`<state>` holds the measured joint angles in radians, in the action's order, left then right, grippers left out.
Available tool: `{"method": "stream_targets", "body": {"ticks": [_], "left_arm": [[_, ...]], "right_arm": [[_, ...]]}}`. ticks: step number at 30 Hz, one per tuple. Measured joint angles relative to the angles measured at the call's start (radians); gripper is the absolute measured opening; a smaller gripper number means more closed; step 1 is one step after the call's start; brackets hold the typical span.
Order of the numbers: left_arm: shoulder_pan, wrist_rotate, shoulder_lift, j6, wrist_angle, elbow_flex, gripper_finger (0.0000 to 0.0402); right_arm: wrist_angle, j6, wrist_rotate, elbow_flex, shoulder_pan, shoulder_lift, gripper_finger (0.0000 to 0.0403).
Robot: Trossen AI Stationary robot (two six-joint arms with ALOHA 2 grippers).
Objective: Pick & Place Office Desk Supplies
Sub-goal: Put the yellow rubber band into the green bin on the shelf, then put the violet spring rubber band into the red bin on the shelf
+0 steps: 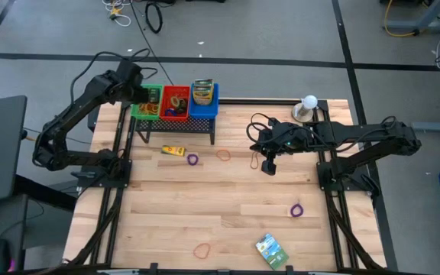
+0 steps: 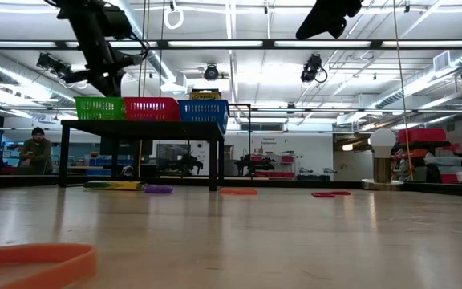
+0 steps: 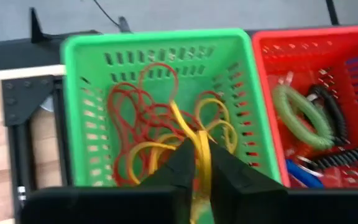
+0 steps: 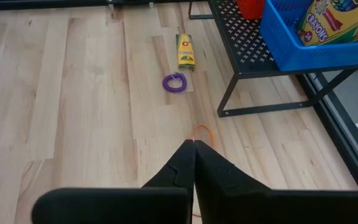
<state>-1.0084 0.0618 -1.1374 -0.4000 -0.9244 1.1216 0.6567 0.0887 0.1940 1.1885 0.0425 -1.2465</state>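
A green basket (image 3: 86,112), a red basket (image 1: 176,101) and a blue basket (image 1: 203,99) stand in a row on a black rack (image 1: 176,122) at the table's far side. My left gripper (image 3: 199,149) hovers over the green basket, shut on a yellow rubber band (image 3: 202,163); red and yellow bands (image 3: 145,102) lie inside. My right gripper (image 4: 194,146) is shut and empty, raised over the table's middle above an orange band (image 4: 202,132). A yellow crayon box (image 4: 185,51), a purple band (image 4: 174,83) and a green packet (image 1: 270,250) lie flat on the table. My left gripper pinches a strand of the yellow rubber band (image 3: 202,155) between its two fingers, which slant down into the green basket from the table's left side. Past the fingertips the band runs down among the bands lying in the basket.
A white ball on a round base (image 1: 308,105) stands at the far right. More loose bands lie at the near side: a purple one (image 1: 296,209) and an orange one (image 1: 202,250). The blue basket holds a crayon box (image 4: 334,18). Bare wood spreads across the table's middle.
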Motion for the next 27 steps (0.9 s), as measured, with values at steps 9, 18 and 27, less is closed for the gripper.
{"method": "stream_targets", "body": {"ticks": [9, 18, 27], "left_arm": [[0.001, -0.074, 0.000, 0.007, -0.089, 0.074, 0.0151], [0.001, -0.075, -0.006, 0.049, -0.136, 0.139, 0.0215], [0.021, -0.118, -0.029, 0.129, -0.142, 0.314, 0.0170]], "right_arm": [[-0.002, 0.000, 0.000, 0.000, 0.000, 0.000, 0.0009], [-0.002, 0.000, 0.001, 0.000, 0.000, -0.001, 0.0009], [0.009, 0.008, 0.050, 0.000, -0.001, -0.001, 0.0009]]}}
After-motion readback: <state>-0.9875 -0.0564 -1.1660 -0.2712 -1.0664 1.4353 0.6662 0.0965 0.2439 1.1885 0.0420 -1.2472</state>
